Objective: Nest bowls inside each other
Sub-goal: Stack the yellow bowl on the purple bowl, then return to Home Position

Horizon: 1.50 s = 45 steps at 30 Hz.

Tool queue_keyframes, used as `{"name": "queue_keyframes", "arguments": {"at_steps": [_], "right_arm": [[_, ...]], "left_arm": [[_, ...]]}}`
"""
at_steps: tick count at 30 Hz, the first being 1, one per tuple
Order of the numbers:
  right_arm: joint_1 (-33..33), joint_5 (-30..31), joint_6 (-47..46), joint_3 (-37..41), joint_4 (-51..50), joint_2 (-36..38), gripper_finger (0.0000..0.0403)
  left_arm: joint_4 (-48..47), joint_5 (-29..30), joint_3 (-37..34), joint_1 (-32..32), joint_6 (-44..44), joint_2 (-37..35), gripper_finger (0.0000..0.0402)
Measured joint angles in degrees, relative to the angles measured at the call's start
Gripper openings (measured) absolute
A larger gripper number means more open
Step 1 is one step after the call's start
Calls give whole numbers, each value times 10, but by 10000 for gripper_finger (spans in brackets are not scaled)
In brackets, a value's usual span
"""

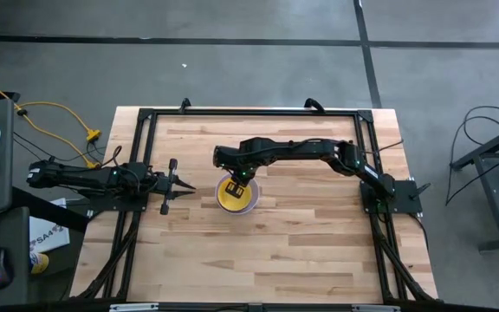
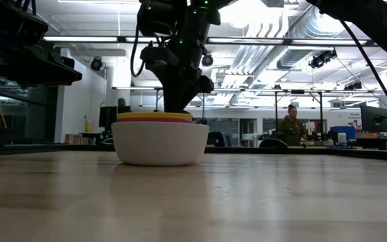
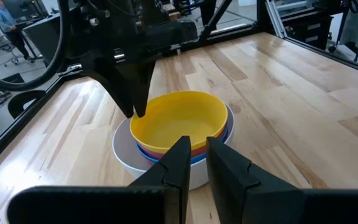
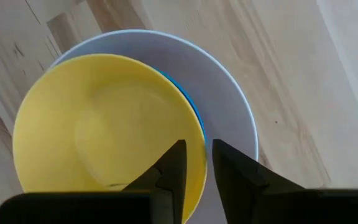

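From above, the stack of bowls (image 1: 236, 195) sat near the middle of the wooden table (image 1: 310, 251), a yellow bowl (image 1: 232, 194) uppermost inside a white bowl (image 1: 249, 204). The right gripper (image 1: 239, 179) hung over the stack's far rim, while the left gripper (image 1: 183, 187) waited just beside the stack on the left side, apart from it.

At table height, the white bowl (image 2: 160, 143) stood upright on the table (image 2: 247, 202), with yellow (image 2: 154, 116) and purple rims showing above its edge; the right gripper (image 2: 177, 101) came down onto the stack from above.

Past the left wrist, the yellow bowl (image 3: 179, 121) lay nested over pink-red and blue rims inside the white bowl (image 3: 124, 149). The left gripper (image 3: 195, 158) had its fingers nearly together with a narrow gap, grasping nothing.

Past the right wrist, the right gripper (image 4: 197, 163) straddled the yellow bowl's (image 4: 98, 118) rim with a slim gap; whether it gripped or had released, I cannot tell
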<state>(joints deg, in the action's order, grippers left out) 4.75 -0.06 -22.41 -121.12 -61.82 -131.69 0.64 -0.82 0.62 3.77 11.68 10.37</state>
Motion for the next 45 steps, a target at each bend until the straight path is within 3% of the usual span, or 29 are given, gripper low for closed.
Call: {"name": "queue_keyframes", "arguments": {"at_steps": [15,28,36,45], "right_arm": [[-3,9,3,0,27,1,106],[-6,76,13,-5,22,36,111],[-19,159,13,-5,48,58,110],[-36,167,25,-4,77,75,110]], "left_arm": [[0,0,0,0,0,0,51],[0,0,0,0,0,0,51],[0,0,0,0,0,0,51],[0,0,0,0,0,0,51]]}}
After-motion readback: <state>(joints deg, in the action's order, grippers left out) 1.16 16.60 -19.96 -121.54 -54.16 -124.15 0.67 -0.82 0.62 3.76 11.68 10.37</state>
